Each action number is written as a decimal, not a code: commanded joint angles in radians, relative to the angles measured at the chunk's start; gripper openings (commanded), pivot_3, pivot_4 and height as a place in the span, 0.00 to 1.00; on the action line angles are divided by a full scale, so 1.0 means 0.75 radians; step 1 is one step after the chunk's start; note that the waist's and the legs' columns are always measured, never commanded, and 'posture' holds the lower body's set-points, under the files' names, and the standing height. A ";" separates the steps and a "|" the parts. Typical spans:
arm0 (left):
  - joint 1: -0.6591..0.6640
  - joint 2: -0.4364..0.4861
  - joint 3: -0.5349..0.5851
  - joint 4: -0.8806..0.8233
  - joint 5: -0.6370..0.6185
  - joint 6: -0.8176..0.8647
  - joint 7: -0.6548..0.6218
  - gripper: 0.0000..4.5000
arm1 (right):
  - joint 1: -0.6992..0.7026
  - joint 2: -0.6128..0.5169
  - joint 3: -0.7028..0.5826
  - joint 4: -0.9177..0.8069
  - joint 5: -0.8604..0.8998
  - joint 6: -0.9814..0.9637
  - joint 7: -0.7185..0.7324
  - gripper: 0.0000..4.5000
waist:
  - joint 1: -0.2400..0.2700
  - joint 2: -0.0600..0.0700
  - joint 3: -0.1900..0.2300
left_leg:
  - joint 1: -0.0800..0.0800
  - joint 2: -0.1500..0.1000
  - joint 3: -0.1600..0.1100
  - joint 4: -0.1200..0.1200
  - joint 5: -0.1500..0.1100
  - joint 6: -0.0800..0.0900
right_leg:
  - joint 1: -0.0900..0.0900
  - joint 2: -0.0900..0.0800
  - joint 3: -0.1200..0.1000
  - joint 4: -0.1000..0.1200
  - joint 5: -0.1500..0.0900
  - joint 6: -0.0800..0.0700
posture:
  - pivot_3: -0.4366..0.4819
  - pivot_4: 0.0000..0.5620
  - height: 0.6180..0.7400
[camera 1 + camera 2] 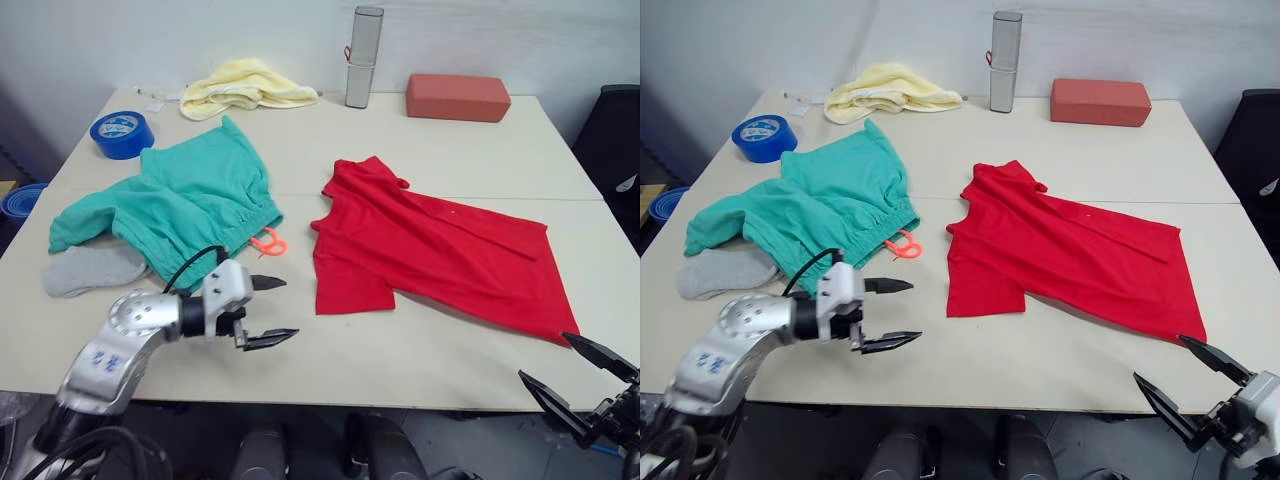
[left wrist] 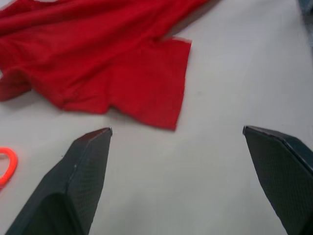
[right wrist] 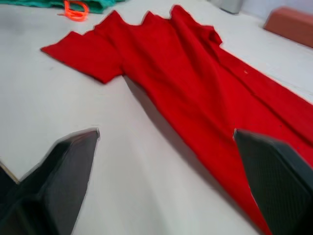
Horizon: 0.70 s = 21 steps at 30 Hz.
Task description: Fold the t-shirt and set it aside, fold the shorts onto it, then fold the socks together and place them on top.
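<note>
T-shirt (image 1: 430,255) first: the red garment lies spread but rumpled on the right half of the desk (image 1: 440,150), collar toward the middle, hem running off toward the near right edge, one sleeve pointing at the left gripper (image 1: 268,310). It looks light and limp, likely to drape and slide on the smooth top, so a firm pinch at a sleeve edge or hem corner should serve better than a grab at the bunched middle. Just left of it, apart from the cloth, curls the orange drawstring (image 1: 268,243) of the shorts (image 1: 180,205), which sit crumpled on the left half and overlap the grey socks (image 1: 92,270) at their near side. The left gripper hovers over bare desk near the sleeve, jaws apart and empty; the right gripper (image 1: 580,375) hangs at the near right edge by the hem, jaws also apart. Beyond lie a yellow cloth (image 1: 245,85), a blue tape roll (image 1: 122,133), a grey flask (image 1: 363,55) and a red block (image 1: 458,97).
</note>
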 commanded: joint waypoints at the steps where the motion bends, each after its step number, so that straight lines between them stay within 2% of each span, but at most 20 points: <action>1: -0.125 -0.052 -0.092 0.079 0.093 0.014 0.010 1.00 | -0.030 -0.104 -0.069 0.155 -0.183 -0.128 -0.016 1.00 | -0.002 -0.001 0.000 | 0.000 0.000 0.001 0.000 0.001 0.001 | 0.000 0.000 0.001 -0.001 0.000 0.001 | 0.48 0.27 1.00; 7: -0.286 -0.113 -0.328 0.177 0.393 -0.087 0.033 1.00 | -0.190 -0.313 -0.003 0.539 -0.484 -0.369 -0.086 1.00 | -0.010 -0.001 0.000 | 0.001 -0.005 0.007 0.001 0.001 0.004 | -0.001 0.000 0.008 -0.001 0.001 0.003 | 0.48 0.27 1.00; 15: -0.392 -0.218 -0.355 0.381 0.569 -0.234 0.165 1.00 | -0.472 -0.422 0.178 0.792 -0.655 -0.387 -0.249 1.00 | -0.010 -0.001 0.000 | 0.004 -0.001 0.007 0.004 0.003 0.003 | 0.000 -0.002 0.010 0.004 0.001 0.002 | 0.48 0.27 1.00; 21: -0.436 -0.261 -0.369 0.500 0.625 -0.305 0.162 1.00 | -0.674 -0.435 0.335 0.914 -0.726 -0.370 -0.327 1.00 | -0.021 -0.010 -0.005 | 0.006 0.000 0.007 0.005 0.004 0.004 | 0.003 -0.003 0.011 0.003 0.002 0.003 | 0.48 0.27 1.00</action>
